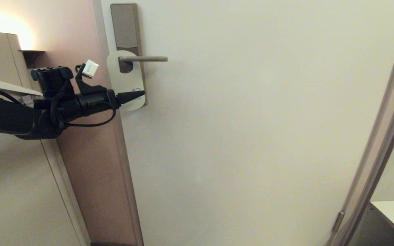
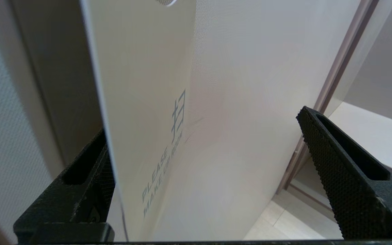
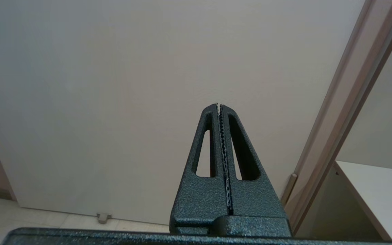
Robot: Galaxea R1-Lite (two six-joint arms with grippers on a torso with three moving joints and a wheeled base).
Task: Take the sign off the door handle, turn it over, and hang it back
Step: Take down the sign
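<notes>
The sign [image 1: 126, 80] hangs on the door handle [image 1: 143, 59] by its oval hole, pale "PLEASE MAKE UP ROOM" side facing out, its left edge standing out from the lock plate [image 1: 125, 25] and door [image 1: 251, 119]. My left fingers [image 2: 80, 190] stand wide apart at the sign's lower end, one behind its edge, the other well clear in front of the door; nothing is clamped. My right fingers [image 3: 220, 136] are pressed together, empty, pointing at the door lower down.
</notes>
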